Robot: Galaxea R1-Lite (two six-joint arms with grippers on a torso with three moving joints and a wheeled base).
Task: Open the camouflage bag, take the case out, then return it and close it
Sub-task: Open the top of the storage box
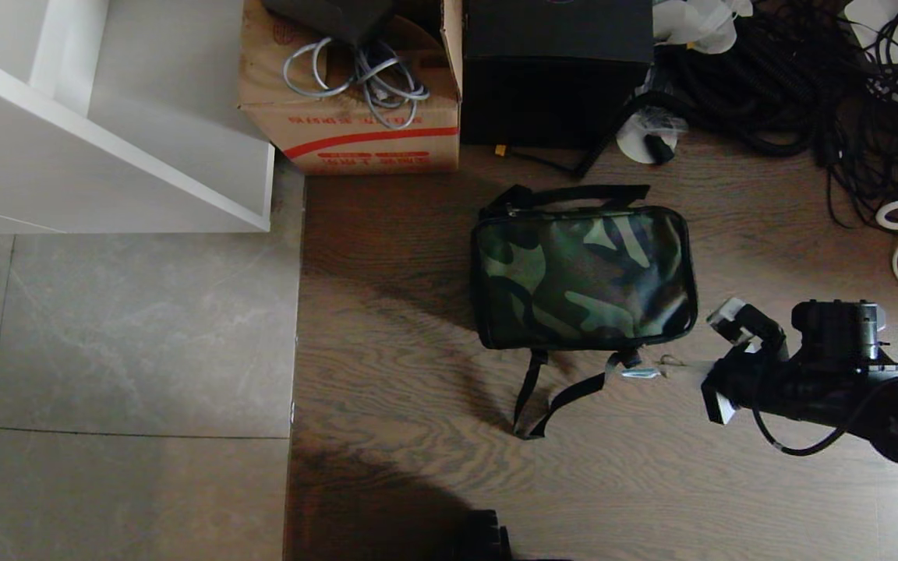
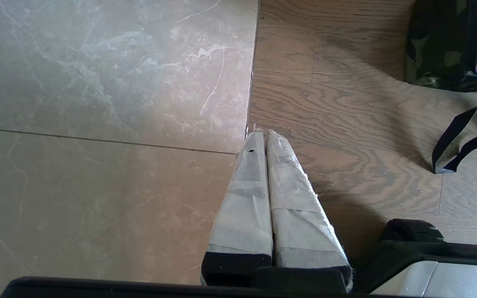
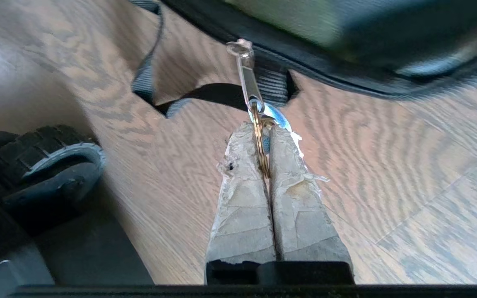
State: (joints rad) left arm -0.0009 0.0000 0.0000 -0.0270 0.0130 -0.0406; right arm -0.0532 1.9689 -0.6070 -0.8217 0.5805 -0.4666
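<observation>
Pinching zipper pull point(image 3: 250, 85) ring | right gripper point(image 3: 263, 136) clamped at camouflage bag point(image 1: 581, 269) near-right corner | risk: thin ring slips out, bag drags | left gripper point(image 2: 266, 136) closed, empty

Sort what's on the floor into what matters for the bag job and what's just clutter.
For the job:
- camouflage bag, zipped shut on the wood floor
- its zipper pull, with a key ring on its end pinched in the shut right pincer

Lying about:
- cardboard box holding grey cables
- tall black box
- tangle of black cables
- white shelf unit
</observation>
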